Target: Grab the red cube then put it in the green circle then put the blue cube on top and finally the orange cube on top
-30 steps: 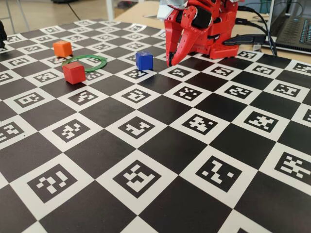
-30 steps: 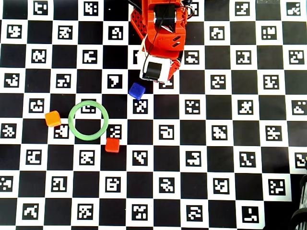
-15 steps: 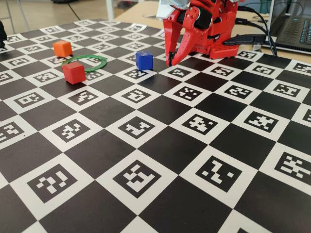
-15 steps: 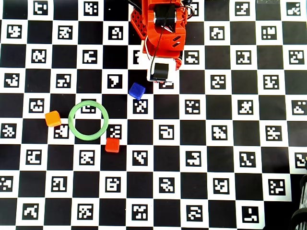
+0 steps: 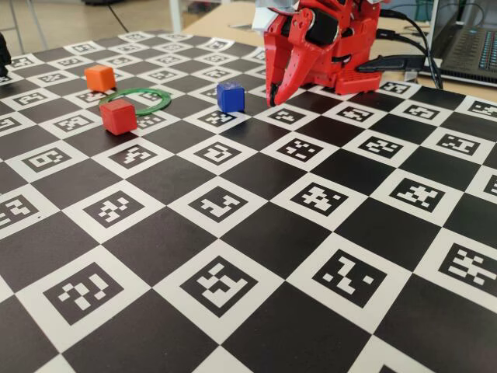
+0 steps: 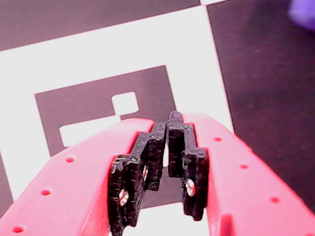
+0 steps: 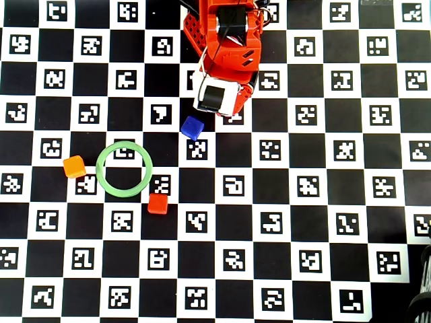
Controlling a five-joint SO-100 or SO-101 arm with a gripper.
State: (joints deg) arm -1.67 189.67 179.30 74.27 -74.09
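Note:
The red cube (image 5: 118,116) (image 7: 157,203) rests on the checkered board just outside the green circle (image 5: 159,95) (image 7: 98,168), which lies flat with nothing inside it. Just beyond the ring's other side sits the orange cube (image 5: 99,77) (image 7: 74,166). The blue cube (image 5: 230,96) (image 7: 193,127) stands close to the arm, and shows as a blur at the wrist view's top right (image 6: 302,12). My gripper (image 5: 272,99) (image 6: 167,122) points down at the board beside the blue cube, shut, with nothing between its black pads (image 6: 140,172). In the overhead view the wrist (image 7: 217,98) covers the fingertips.
The red arm base (image 5: 342,47) (image 7: 225,27) stands at the board's far edge. A laptop (image 5: 474,47) and black cables (image 5: 404,62) lie behind it. A dark object (image 7: 421,303) sits at the overhead view's bottom right corner.
The wrist tilted a little half a second ago and has come back slightly past where it stood a second ago. The gripper tip stays in place. No cube has moved.

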